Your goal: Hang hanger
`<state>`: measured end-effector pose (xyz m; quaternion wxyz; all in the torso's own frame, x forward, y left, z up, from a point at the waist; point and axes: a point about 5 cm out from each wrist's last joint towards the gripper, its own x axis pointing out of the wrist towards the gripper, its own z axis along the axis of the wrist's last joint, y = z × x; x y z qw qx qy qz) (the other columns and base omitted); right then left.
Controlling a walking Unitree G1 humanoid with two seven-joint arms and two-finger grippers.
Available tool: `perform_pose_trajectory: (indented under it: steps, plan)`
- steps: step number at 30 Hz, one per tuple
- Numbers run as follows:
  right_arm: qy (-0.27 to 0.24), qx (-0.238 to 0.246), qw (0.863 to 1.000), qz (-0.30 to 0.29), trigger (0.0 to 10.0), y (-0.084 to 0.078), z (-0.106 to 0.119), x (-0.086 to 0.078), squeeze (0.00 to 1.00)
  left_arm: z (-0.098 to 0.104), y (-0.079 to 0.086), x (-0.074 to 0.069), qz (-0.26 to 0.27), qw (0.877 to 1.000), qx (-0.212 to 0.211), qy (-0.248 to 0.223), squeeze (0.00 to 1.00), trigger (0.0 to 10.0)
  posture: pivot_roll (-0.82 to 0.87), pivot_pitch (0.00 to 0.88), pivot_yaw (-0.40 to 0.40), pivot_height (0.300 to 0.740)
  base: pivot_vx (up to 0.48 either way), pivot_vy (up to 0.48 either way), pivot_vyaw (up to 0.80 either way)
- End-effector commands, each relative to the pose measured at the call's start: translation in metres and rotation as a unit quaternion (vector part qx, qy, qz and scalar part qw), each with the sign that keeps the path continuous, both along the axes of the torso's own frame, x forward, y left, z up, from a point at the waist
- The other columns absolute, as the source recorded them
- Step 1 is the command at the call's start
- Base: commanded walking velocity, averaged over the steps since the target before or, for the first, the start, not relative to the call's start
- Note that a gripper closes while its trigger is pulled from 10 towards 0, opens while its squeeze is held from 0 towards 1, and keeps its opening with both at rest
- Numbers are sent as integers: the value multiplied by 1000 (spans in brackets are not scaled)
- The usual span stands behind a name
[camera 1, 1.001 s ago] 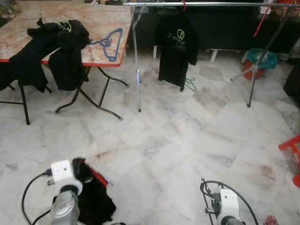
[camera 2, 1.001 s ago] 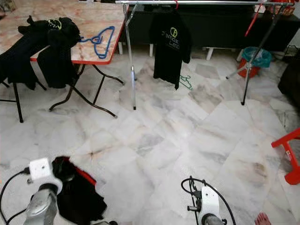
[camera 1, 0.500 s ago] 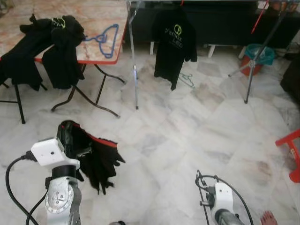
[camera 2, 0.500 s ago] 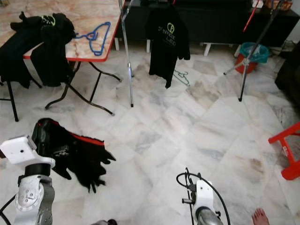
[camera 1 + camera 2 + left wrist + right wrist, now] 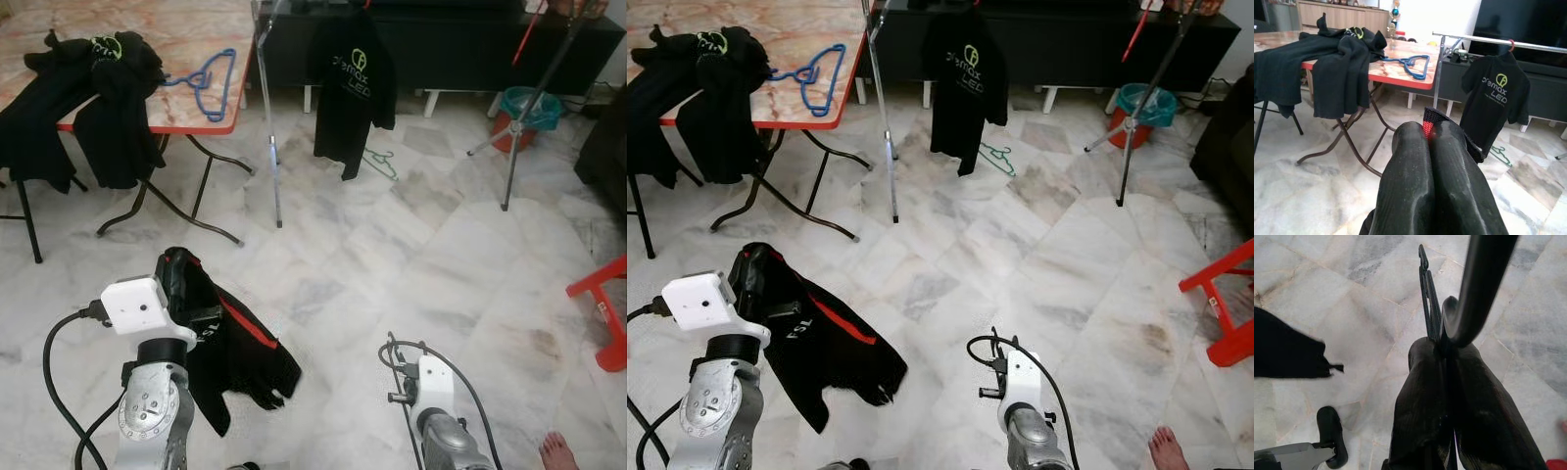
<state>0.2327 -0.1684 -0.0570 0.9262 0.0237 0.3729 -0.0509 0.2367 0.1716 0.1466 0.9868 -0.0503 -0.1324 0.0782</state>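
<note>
Now my left pincer [image 5: 1429,142] clamps the limp black shirt's [image 5: 230,343] red-trimmed collar; my right pincer [image 5: 1442,352] grips a stiff, dark hanger [image 5: 1426,293] by its neck.

Black shirt [image 5: 230,343] carried a red stripe; hanging shirt [image 5: 351,88] was black with green logo; desk hanger [image 5: 206,78] was blue.

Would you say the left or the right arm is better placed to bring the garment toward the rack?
Left: the left gripper is shut on the black garment. The right gripper is pinching a thin dark hanger.
</note>
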Motion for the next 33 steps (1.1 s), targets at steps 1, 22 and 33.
perform_pose_trajectory:
  steps: [1, 22, 33]
  plan:
    - [14, -3, 1000, -8, 10000, -8, -5, -9, 0, 6, -1, -1, 2, 1000, 10, -7, 0, 10000, 24, 83, -32, 740, 0, 0, 0]
    - [7, 4, 1000, -6, 10000, -8, -3, -6, 0, -1, -1, 7, -7, 1000, 0, 27, 0, 10000, 37, 113, -23, 740, 0, 137, 0]
    - [7, 4, 1000, -7, 10000, -8, -3, -6, 0, 4, 1, 13, -10, 1000, 1, 21, 0, 10000, 45, 127, -15, 740, 0, 300, 0]
